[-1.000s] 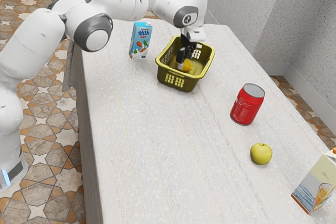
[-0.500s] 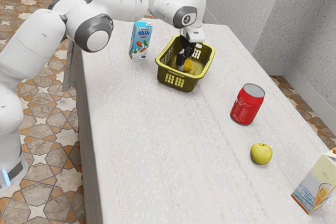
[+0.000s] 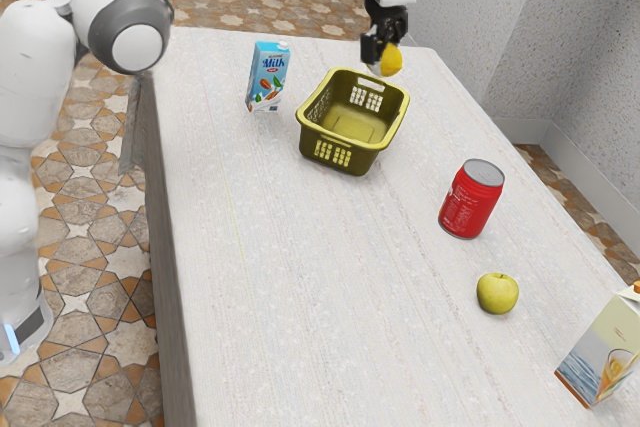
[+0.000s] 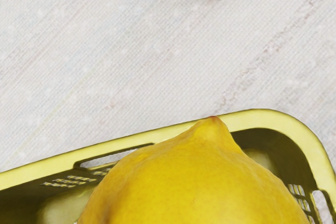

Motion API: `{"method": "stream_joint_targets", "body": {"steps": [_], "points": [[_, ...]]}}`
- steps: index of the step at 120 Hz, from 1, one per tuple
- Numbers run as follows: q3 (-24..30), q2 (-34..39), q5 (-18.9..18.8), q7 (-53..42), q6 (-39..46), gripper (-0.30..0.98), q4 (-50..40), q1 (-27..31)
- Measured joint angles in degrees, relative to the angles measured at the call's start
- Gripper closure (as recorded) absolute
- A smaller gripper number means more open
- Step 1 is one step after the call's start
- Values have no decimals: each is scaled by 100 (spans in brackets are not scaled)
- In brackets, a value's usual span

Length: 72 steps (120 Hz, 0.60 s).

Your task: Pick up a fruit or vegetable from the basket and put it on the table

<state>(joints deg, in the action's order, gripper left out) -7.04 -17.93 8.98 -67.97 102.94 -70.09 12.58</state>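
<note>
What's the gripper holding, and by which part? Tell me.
The gripper holds a lemon by its rounded body, leaving the pointed tip free; the far contact is hidden.

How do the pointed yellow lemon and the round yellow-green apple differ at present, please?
The yellow lemon tapers to a point; the yellow-green apple is rounder. The lemon is held in the air by the black two-finger tool; the apple rests on the pale table. Both are fruits.
</note>
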Motion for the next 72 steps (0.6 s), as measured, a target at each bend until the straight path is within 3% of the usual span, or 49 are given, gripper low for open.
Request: {"method": "stream_joint_targets", "body": {"steps": [24,50,72], "points": [[-28,360,-96,47,-523,35,-360,-1969],[-32,325,-151,95,-700,35,-530,-2215],[19,349,-740,56,-792,10,-460,-2629]]}}
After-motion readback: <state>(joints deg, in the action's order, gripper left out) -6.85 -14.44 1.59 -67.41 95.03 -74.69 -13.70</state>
